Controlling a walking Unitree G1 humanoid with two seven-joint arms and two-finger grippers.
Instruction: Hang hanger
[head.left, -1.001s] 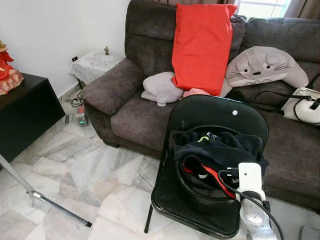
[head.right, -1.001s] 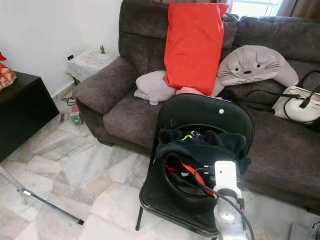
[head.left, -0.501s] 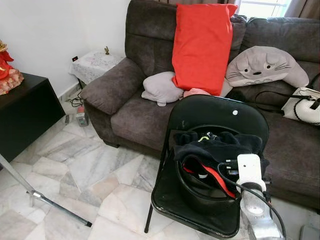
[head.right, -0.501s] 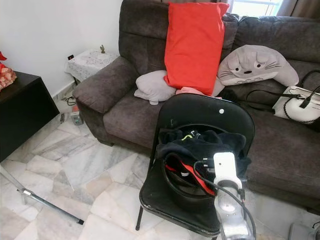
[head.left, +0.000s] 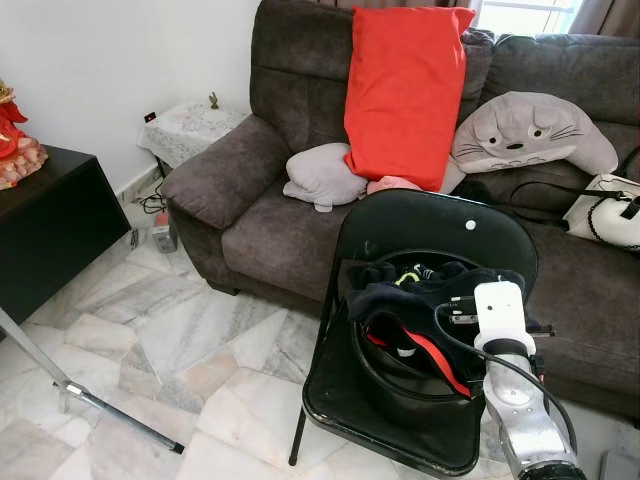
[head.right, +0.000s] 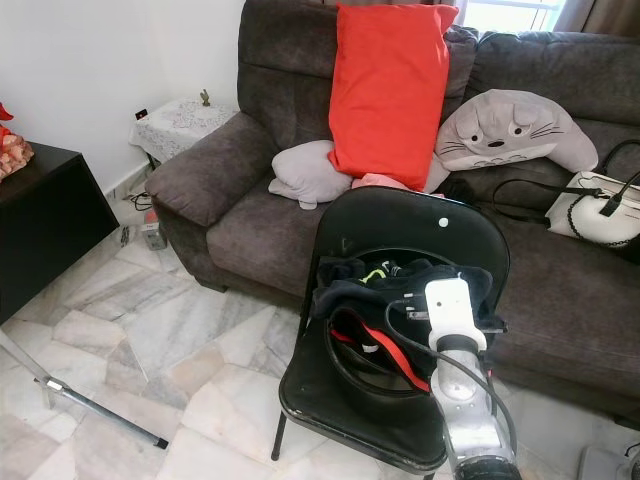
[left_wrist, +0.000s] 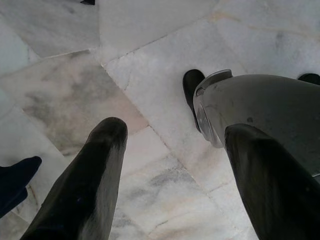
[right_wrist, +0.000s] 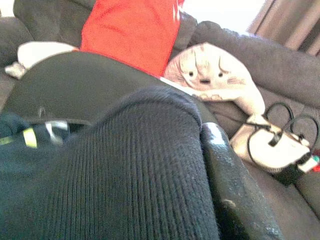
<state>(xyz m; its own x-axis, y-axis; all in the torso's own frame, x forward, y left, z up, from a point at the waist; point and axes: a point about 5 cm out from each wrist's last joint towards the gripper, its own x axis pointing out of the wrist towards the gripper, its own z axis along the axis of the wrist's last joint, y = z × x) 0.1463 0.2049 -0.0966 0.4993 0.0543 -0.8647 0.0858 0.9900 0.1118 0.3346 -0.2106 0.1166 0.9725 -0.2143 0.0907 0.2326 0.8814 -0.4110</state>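
Marble-tiled living room floor (head.left: 190, 350), left gripper (left_wrist: 170, 175) hanging idle over it, fingers spread, holding nothing. Right gripper (head.left: 470, 305) is up over the right edge of the round black basket (head.left: 400, 385) on the black folding chair (head.left: 430, 230) — buried in dark knitted clothes (head.left: 430, 295), so can't tell its grip. Red-trimmed garment (head.left: 435, 355) sits in the basket — hanging not started, I'd say. Brown fabric sofa (head.left: 250, 190) behind.

No writing, label, brand, number or sign can be read anywhere in these views; nothing on the cushions, the bag, the clothing or the robot's arm carries legible text.
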